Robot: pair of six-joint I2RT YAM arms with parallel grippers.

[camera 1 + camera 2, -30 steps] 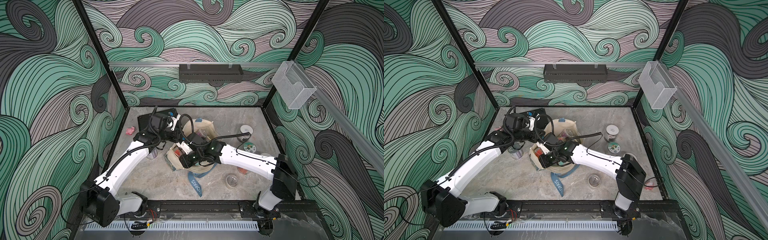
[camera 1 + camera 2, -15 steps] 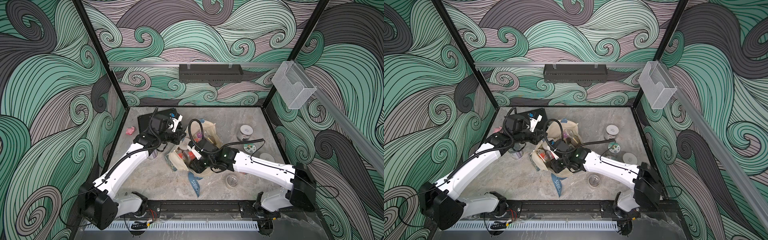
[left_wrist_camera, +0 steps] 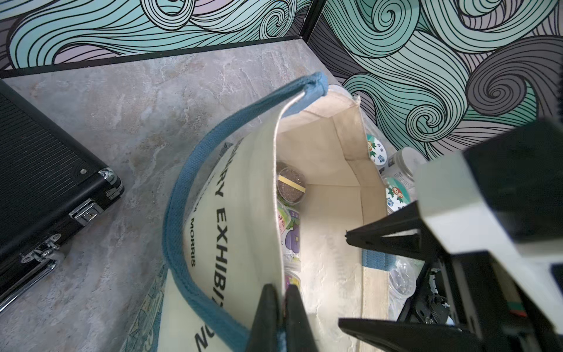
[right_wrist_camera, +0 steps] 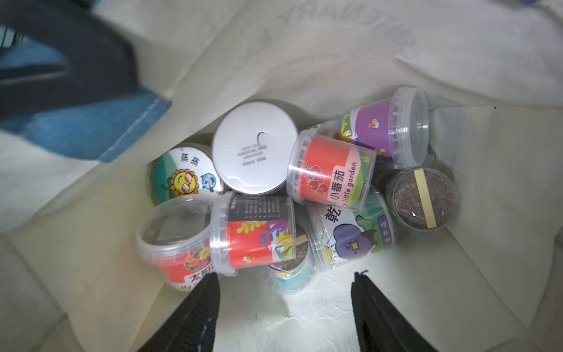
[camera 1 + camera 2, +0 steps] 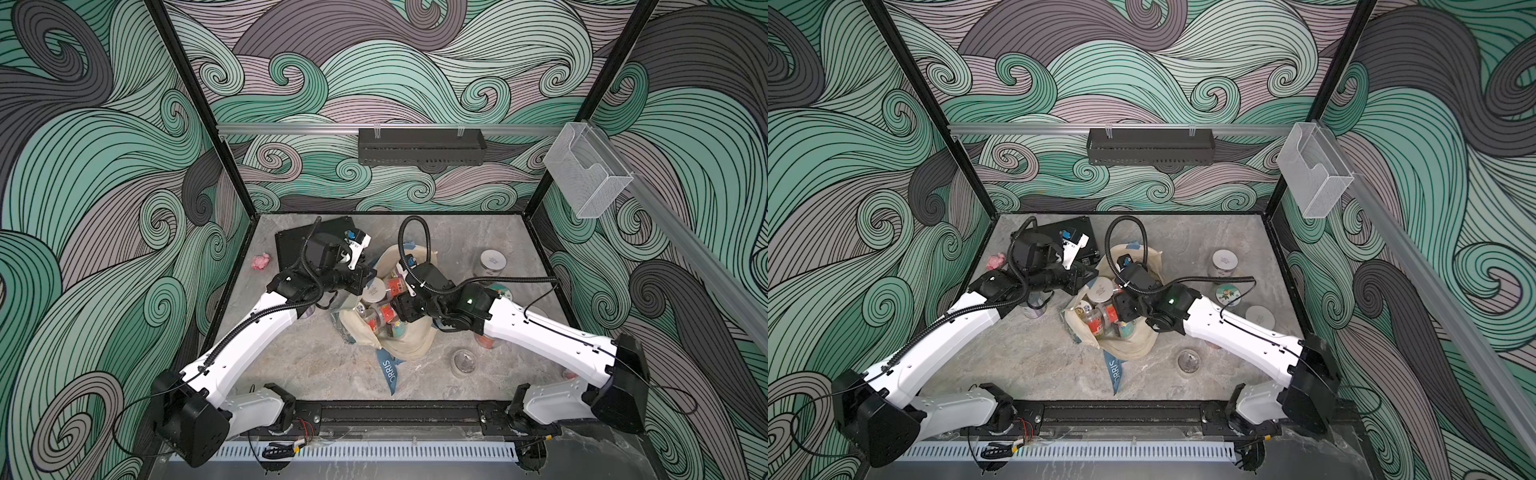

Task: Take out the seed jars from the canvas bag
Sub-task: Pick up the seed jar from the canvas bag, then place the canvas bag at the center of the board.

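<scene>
Inside: 9 seed jars visible, packed touching at the canvas bag bottom.
Outside: at least 5 jars on the surface on the bag's right-arm side, 1 on its left-arm side.
Room: bare lining before the right jaws.
Axis: 4 jars lie sideways; 2 lids face the bag mouth.
Left jaws: clamped on the bag rim.
Right jaws: apart, inside the bag, holding nothing.

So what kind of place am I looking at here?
Probably a robot test cell, not a home: two white robot arms mounted on a black rail, with swirl-printed walls boxing in the tabletop.
</scene>
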